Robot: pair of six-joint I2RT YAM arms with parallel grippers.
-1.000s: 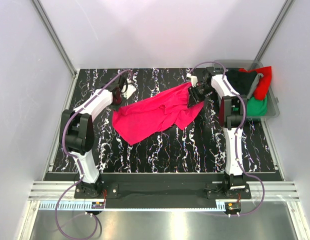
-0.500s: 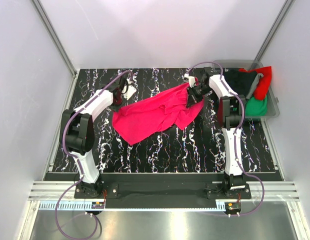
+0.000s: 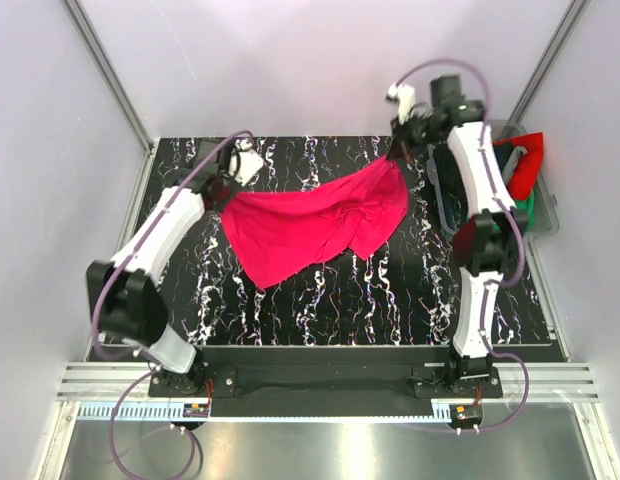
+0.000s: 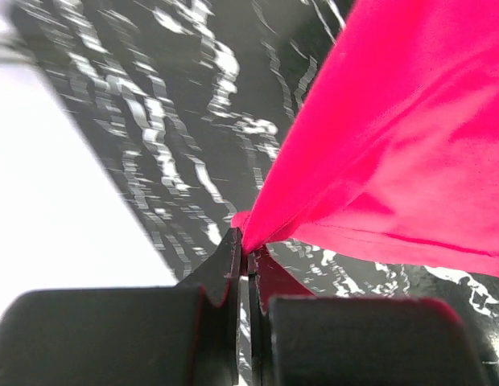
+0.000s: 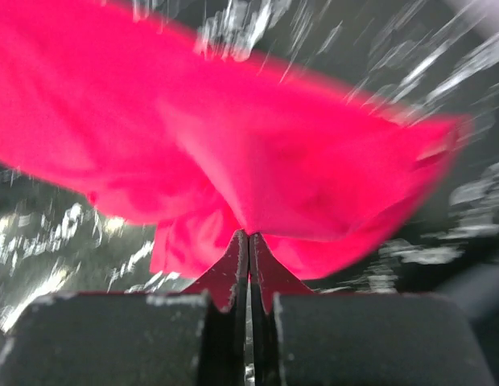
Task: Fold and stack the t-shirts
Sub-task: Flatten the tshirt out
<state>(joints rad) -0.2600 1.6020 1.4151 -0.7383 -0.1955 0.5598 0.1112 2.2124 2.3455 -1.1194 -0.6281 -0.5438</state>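
The crimson-pink t-shirt [image 3: 315, 225] is stretched across the centre of the top view over the dark marbled worktop [image 3: 340, 300]. The left fingers [image 4: 236, 277] are clenched on its left corner. The right fingers [image 5: 237, 269] pinch its upper right corner, beside the grey bin [image 3: 550, 226].

Left claw [image 4: 248, 259] pinching crimson-pink t-shirt [image 4: 410, 153] edge, marbled black table [image 4: 177, 104] beneath

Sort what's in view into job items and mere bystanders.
Job: pink t-shirt, pinched by left hand and right hand; red t-shirt and green t-shirt, waiting in grey bin.
Bystanders: grey bin; marbled table.
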